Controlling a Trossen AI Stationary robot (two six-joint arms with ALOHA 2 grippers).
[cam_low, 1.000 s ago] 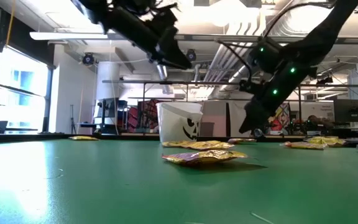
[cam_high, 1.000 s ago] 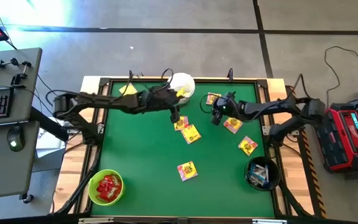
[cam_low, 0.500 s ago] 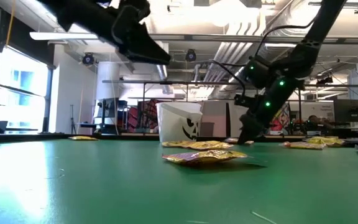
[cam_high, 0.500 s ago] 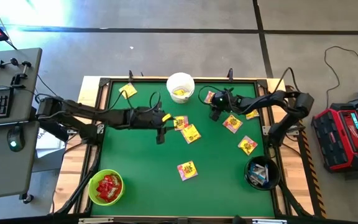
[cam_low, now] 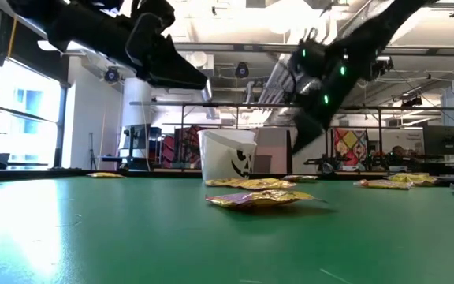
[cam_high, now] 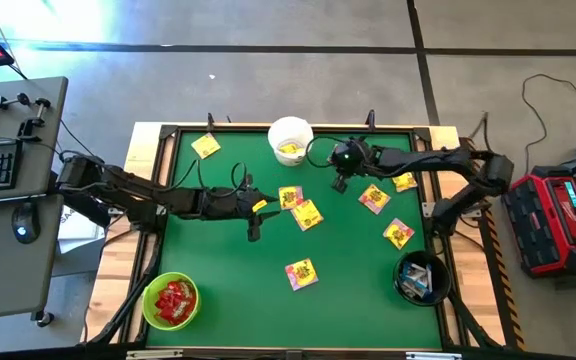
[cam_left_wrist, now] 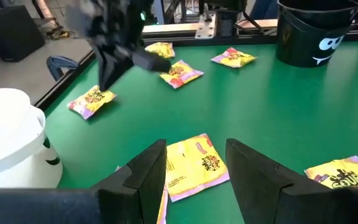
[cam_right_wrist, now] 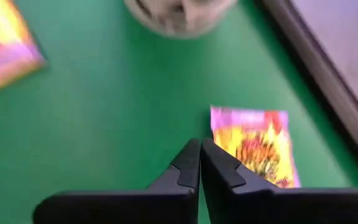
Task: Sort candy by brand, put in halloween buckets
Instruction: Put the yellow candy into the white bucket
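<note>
Tabletop (cam_high: 218, 300): we see a green mat in a dark frame, carrying three buckets and loose yellow packets.

White bucket (cam_high: 290, 139): at the middle of the far edge, with yellow candy already inside.

Green bucket (cam_high: 170, 301): at the near left corner, holding red packets.

Black bucket (cam_high: 420, 277): near the near right corner, holding pale bars.

Right tool (cam_high: 339, 184): fingers pressed together with nothing visible between them in the right wrist view; it sits near the far edge, just right of the white bucket.

Yellow packet by right tool (cam_right_wrist: 255, 145): in the right wrist view it lies flat on the mat just beyond the closed fingertips, apparently not held. We judge the closing missed it or only brushed its edge.

Left tool (cam_left_wrist: 194, 180): jaws part open and empty, hovering left of centre.

Centre packets (cam_high: 301, 207): two yellow packets touching each other, just right of the left tool; in the left wrist view one lies directly ahead between the open fingers.

Other packets: one at the far left corner (cam_high: 206, 146), one toward the near middle (cam_high: 301, 273), and several along the right side (cam_high: 399, 233).

Key relation: we judge the left arm nearer the centre pair, which lies straight ahead of its open jaws, with the white bucket beyond them toward the far edge.
</note>
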